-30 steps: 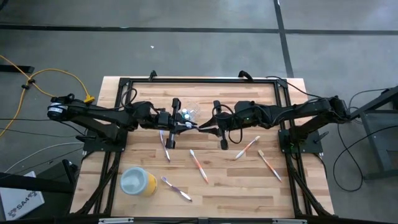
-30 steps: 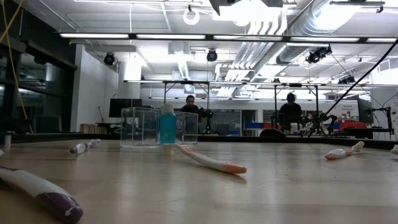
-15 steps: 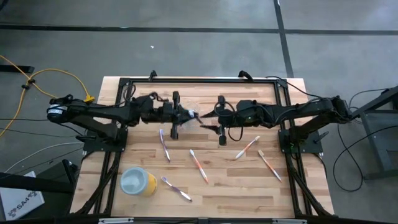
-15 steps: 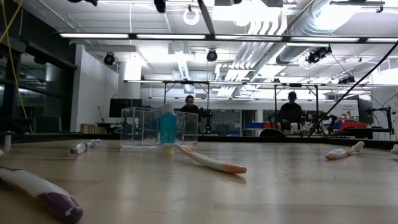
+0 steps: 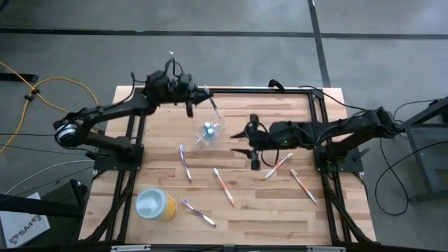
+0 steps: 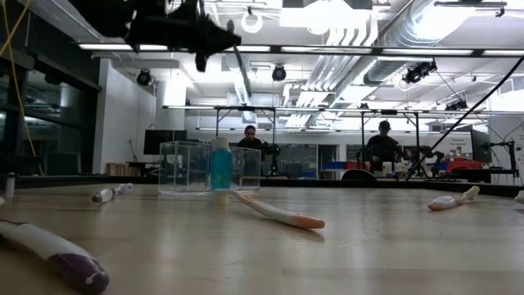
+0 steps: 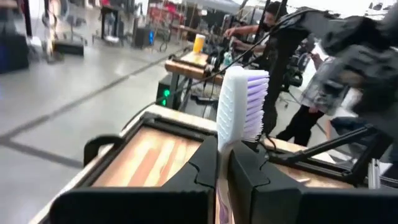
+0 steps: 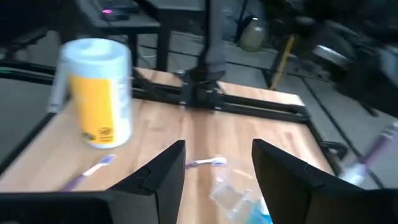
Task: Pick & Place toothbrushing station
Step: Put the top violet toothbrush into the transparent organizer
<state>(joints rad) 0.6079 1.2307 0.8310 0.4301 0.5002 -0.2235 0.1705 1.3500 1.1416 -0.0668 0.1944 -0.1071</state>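
Left claw (image 5: pixel 203 96), raised at the worktop's (image 5: pixel 280 210) far edge, grasps a slim white toothbrush (image 7: pixel 239 106); right claw (image 5: pixel 253 143), released, right of the small clear plastic box (image 5: pixel 208 131).

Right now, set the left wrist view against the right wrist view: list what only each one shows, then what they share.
Only the left wrist view shows the left gripper shut on a toothbrush, bristle head up, with people beyond the table. Only the right wrist view shows the open right gripper, the yellow cup, the clear plastic box and a purple toothbrush lying flat. Both show the wooden table and its black frame.
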